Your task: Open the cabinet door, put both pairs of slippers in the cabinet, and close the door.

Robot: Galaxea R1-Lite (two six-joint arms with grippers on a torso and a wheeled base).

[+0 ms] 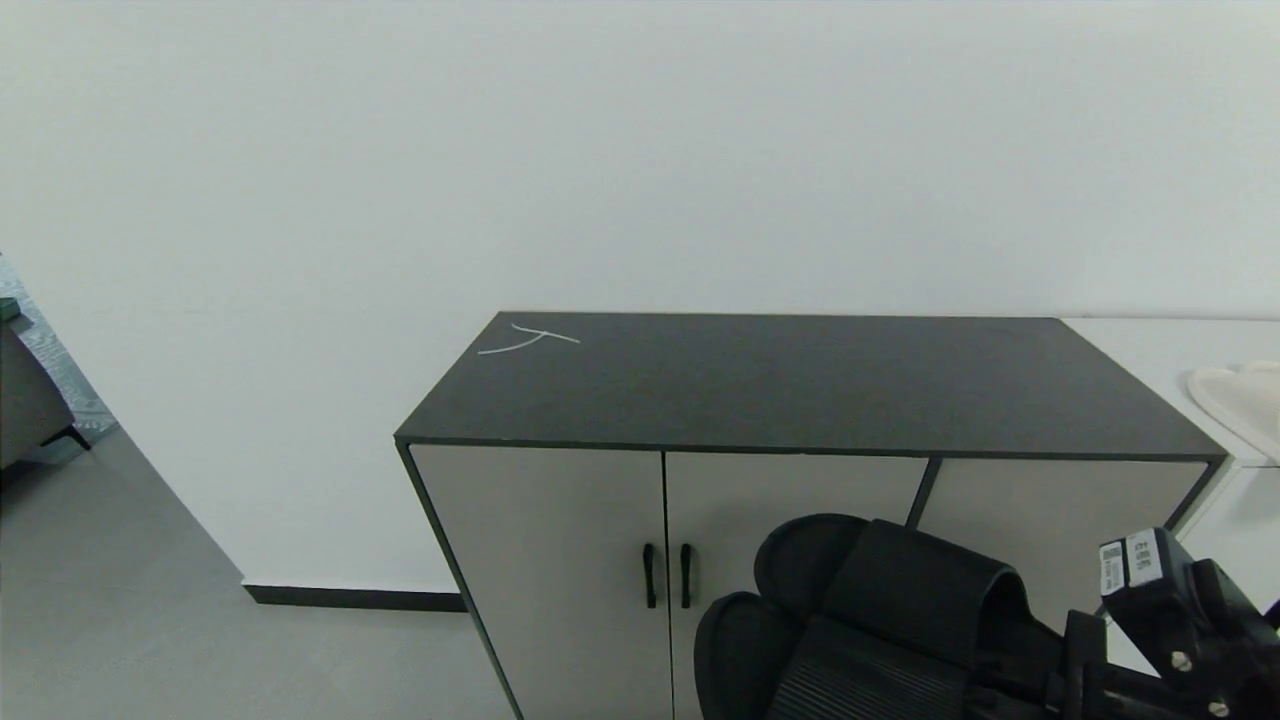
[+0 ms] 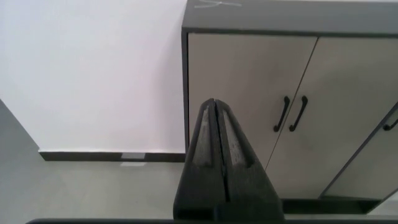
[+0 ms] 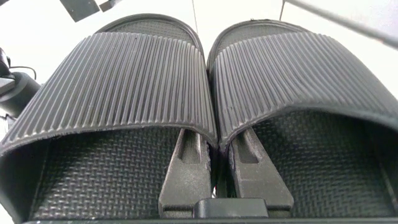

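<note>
The cabinet (image 1: 800, 385) has a dark top and grey doors (image 1: 540, 560), all closed, with two black handles (image 1: 650, 575) side by side at the middle seam. A pair of black ribbed slippers (image 1: 880, 620) hangs in front of the middle door, low and to the right. My right gripper (image 3: 216, 140) is shut on the slippers' (image 3: 143, 81) touching inner walls, one finger (image 3: 186, 168) inside each slipper. My left gripper (image 2: 214, 109) is shut on nothing and points at the cabinet's left front corner (image 2: 186, 81), short of the handles (image 2: 283, 114).
A white wall runs behind the cabinet. Grey floor lies open to the left, with a dark piece of furniture (image 1: 25, 400) at the far left edge. A white counter with a pale object (image 1: 1240, 400) adjoins the cabinet on the right.
</note>
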